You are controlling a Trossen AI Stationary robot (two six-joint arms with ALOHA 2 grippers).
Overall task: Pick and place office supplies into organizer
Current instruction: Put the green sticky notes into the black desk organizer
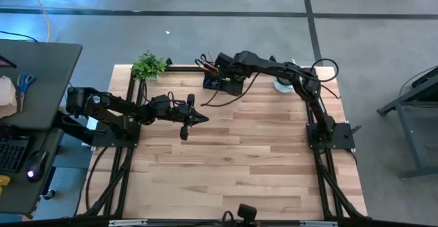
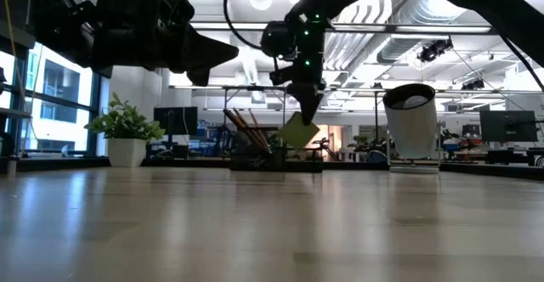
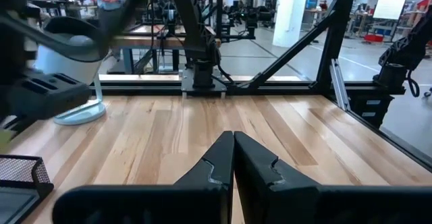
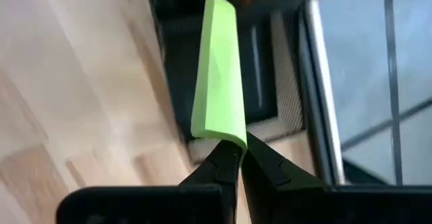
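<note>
The right gripper (image 4: 233,158) pinches a lime-green sticky-note pad (image 4: 217,75) by one edge, fingers closed tight on it, and holds it in the air directly above the black mesh organizer (image 1: 222,81) at the far edge of the wooden table (image 1: 260,158). In the low view the pad (image 2: 298,132) hangs tilted below the gripper (image 2: 304,105), clear of the tray beneath. Pencils (image 2: 246,129) lean out of the organizer (image 2: 274,160) on the side toward the potted plant; whether other supplies already lie inside cannot be made out from here.

The left gripper (image 1: 202,118) hovers over open tabletop, nearer the middle of the table than the organizer, with its fingers pressed together and nothing between them (image 3: 233,163). It is well apart from the right arm's work.

Around the tray, a small green potted plant (image 1: 148,65) stands at the far left corner of the table, and a round silver-and-white cup (image 1: 282,84) stands just beside the right arm's forearm, near the same far edge. Cables (image 1: 217,97) loop from the right wrist down across the boards beside the organizer. The black frame rail (image 1: 185,68) runs close behind the tray, leaving little room beyond it.

Most of the tabletop toward the near edge is bare planking. Off the table on the left, a dark desk (image 1: 37,83) carries blue-handled scissors (image 1: 24,83), a keyboard and a mouse.
</note>
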